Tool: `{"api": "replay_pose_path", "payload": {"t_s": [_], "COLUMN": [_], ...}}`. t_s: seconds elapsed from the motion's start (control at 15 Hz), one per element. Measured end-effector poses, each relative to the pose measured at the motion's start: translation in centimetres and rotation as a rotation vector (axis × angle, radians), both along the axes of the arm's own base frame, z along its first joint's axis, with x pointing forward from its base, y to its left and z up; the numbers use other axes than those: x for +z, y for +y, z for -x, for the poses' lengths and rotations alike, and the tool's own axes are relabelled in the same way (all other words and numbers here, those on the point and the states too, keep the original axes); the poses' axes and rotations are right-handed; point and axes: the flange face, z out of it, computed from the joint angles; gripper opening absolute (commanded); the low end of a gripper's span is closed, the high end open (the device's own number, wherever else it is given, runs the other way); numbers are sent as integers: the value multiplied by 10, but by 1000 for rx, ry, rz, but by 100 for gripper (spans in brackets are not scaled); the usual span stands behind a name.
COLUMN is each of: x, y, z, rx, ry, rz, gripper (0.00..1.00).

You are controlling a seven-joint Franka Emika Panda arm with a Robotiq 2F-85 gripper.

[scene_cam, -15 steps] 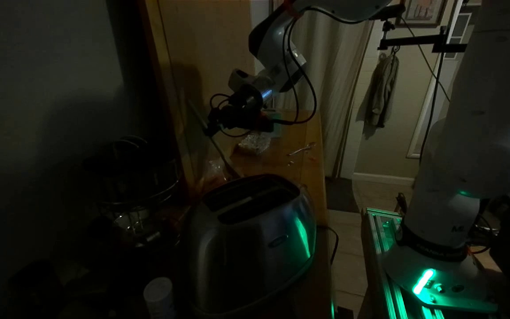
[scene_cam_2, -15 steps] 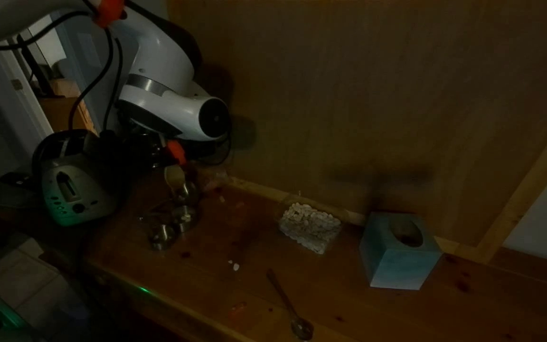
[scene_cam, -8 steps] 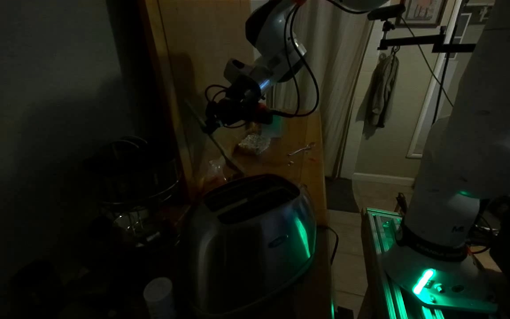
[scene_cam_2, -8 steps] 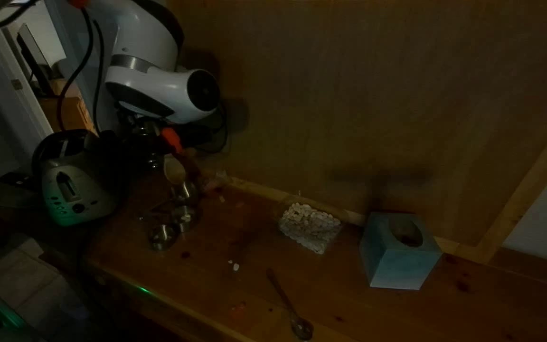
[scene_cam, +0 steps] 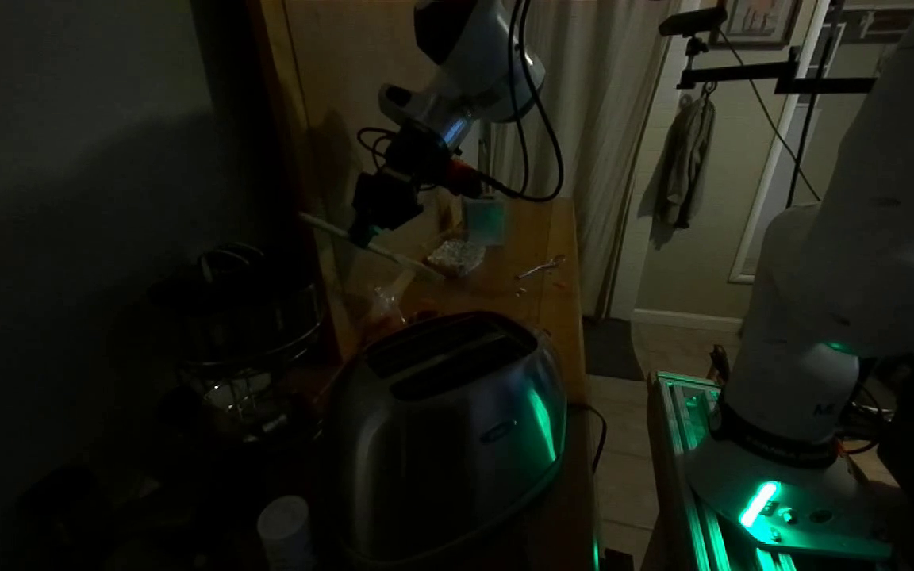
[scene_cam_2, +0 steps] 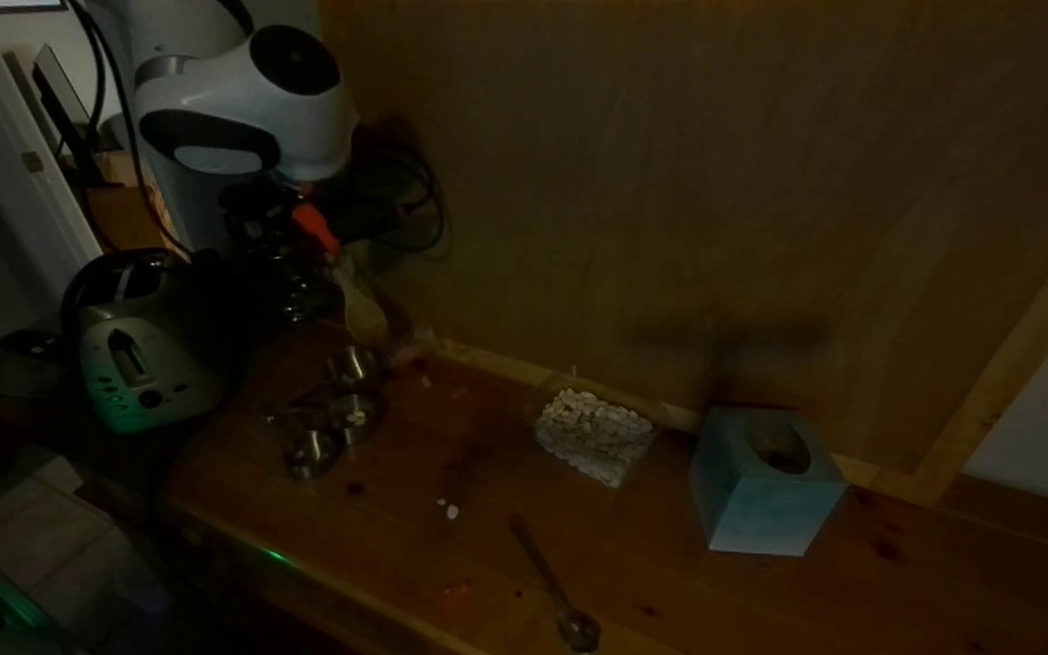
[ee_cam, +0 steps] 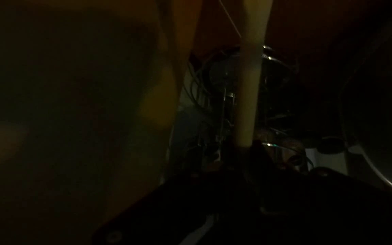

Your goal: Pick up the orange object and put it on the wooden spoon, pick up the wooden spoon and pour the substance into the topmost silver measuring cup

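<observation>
dim wooden counter (scene_cam_2: 715, 600): in an exterior view the wooden spoon (scene_cam_2: 365, 314) slants down near the farthest of three silver measuring cups (scene_cam_2: 353, 371); in an exterior view the gripper (scene_cam: 363, 235) holds it beyond a toaster (scene_cam: 449, 444); wrist view: fingers (ee_cam: 265, 158) nearly together, the spoon's handle pinched between.

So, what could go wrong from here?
The gripper holds the wooden spoon by its slim handle, which might twist. In an exterior view, its head appears close to a silver measuring cup and could knock it. White pieces lie on the table; if the spoon carries any, those could spill too.
</observation>
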Motion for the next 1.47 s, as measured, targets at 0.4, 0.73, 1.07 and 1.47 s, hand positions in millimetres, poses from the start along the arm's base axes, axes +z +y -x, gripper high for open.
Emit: {"api": "replay_pose_path", "payload": {"t_s": [0.4,0.73,1.07,1.47], "x": [0,-2,-14,-33], "y": [-23,-67,-99,-124], "z": [5,18,38,37], "rx": [-144,-275,-366,-409], "ry": [105,243,437,486], "rz": [285,509,596,561], "gripper": [4,4,4,4]}}
